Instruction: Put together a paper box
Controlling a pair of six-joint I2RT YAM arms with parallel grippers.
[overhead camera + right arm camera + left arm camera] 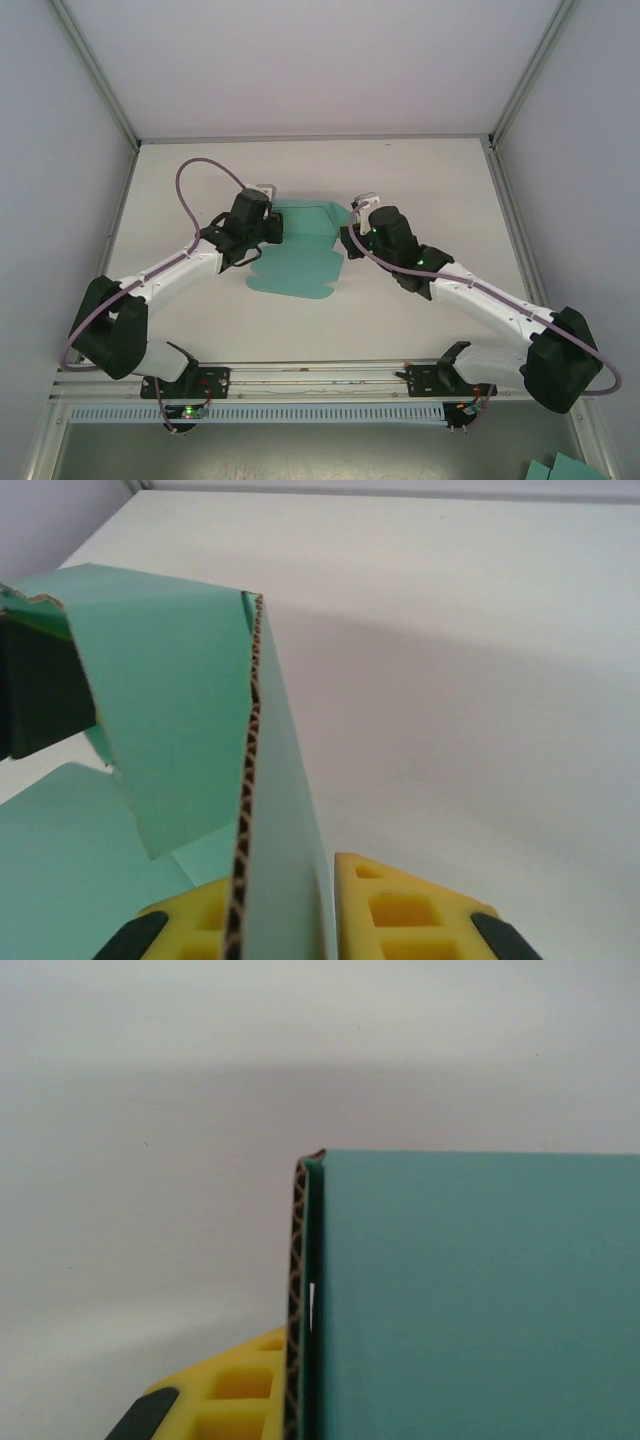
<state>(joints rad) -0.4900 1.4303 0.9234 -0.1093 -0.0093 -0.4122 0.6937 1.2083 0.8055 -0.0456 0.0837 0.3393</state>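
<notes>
Box reads teal-green on my top cam, plain; paler mint on r. wrist cam. Cut edge brown, wavy corrugation. Fingers yellow w/ black tips. Table white. Arms white + black joints; cables lilac.

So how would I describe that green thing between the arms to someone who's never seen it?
Find the white table, then the gap at its middle between the left arm and right arm. There sits the box: teal card, lying mostly flat with its far flaps folded up, unlike the teal pieces off the near right corner.
</notes>
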